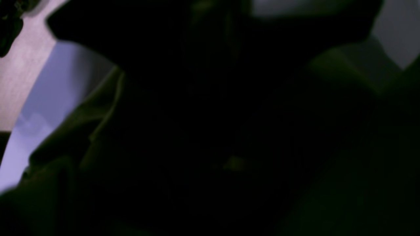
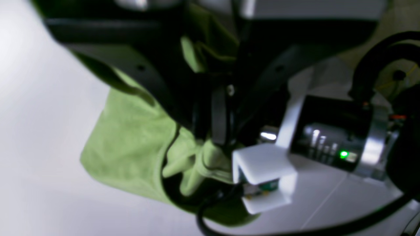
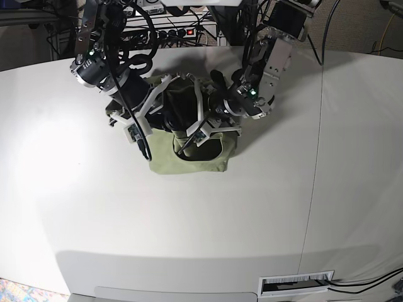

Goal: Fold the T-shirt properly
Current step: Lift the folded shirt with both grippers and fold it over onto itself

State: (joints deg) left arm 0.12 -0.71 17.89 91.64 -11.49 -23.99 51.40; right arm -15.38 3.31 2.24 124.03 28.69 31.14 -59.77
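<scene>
The olive-green T-shirt (image 3: 189,161) lies bunched on the white table (image 3: 264,214), its lower part spread flat below both arms. My right gripper (image 3: 167,113) reaches in from the left. In the right wrist view its jaws (image 2: 215,139) are shut on a pinched fold of the T-shirt (image 2: 131,141). From the right, my left gripper (image 3: 189,126) presses into the same heap. The left wrist view is almost black, with only dim green cloth (image 1: 82,131) showing, so its jaws cannot be read.
The left arm's white camera bracket (image 2: 262,170) and motor housing (image 2: 334,137) sit right beside my right gripper. Cables and a power strip (image 3: 179,30) crowd the table's back edge. A seam (image 3: 315,157) runs down the table on the right.
</scene>
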